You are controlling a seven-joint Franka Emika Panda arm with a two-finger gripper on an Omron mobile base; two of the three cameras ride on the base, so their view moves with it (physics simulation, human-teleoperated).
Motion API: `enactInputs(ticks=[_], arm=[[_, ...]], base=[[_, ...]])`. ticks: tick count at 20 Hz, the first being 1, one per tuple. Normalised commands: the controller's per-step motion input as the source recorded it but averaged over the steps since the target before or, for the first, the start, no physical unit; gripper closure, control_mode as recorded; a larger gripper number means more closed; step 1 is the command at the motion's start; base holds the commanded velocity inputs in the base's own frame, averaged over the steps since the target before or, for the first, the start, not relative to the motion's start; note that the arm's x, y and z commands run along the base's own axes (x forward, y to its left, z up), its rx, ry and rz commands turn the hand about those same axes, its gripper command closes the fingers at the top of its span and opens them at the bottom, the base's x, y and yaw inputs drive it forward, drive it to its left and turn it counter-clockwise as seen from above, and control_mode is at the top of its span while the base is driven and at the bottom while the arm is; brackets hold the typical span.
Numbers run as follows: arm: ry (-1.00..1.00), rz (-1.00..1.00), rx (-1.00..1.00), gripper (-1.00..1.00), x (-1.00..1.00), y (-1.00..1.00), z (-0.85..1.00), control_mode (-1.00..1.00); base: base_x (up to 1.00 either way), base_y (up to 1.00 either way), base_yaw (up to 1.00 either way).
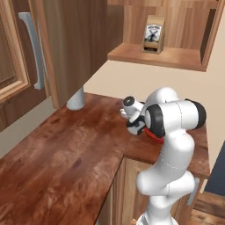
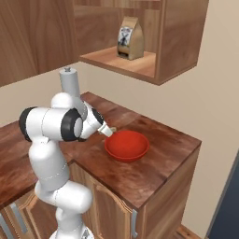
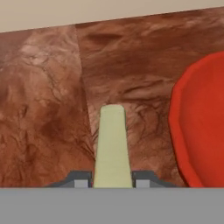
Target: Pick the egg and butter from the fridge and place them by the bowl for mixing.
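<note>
The butter (image 3: 113,146) is down low over the desk (image 3: 43,109) now, a pale stick poking forward out of the gripper (image 3: 113,180), whose fingers (image 3: 79,179) are clenched on its near end, one on each side. From the right base view the hand (image 2: 95,122) reaches in toward the bowl (image 2: 127,145), butter tip (image 2: 108,131) just beside the red rim, on its left as that camera sees it. In the hand view the bowl (image 3: 199,127) swells in from the right, and a bare strip of wood separates it from the stick.

The job here looks like the set-down. Done well, the arm lowers until the stick lies flat along the wood before the fingers let go, so it does not drop or roll. Keeping that gap to the rim matters: nudge the bowl and it could slide toward the desk's front edge. Then a straight retreat, without dragging the butter back. No egg can be made out on the desk from here.
</note>
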Motion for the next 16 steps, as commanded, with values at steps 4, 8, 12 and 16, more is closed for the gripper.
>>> enactInputs(ticks=[4, 8, 12, 16], arm=[[0.0, 0.0, 0.0, -1.0, 0.0, 0.0, 0.0, -1.0], [-0.01, 0.0, 0.0, -1.0, 0.0, 0.0, 0.46, -1.0], [0.0, 0.07, 0.01, -1.0, -0.37, 0.12, 1.0, -1.0], [0.01, 0.11, 0.02, -1.0, -0.79, 0.12, 1.0, -1.0]], base=[[0.0, 0.0, 0.0], [0.0, 0.0, 0.0], [0.0, 0.0, 0.0], [0.0, 0.0, 0.0]])
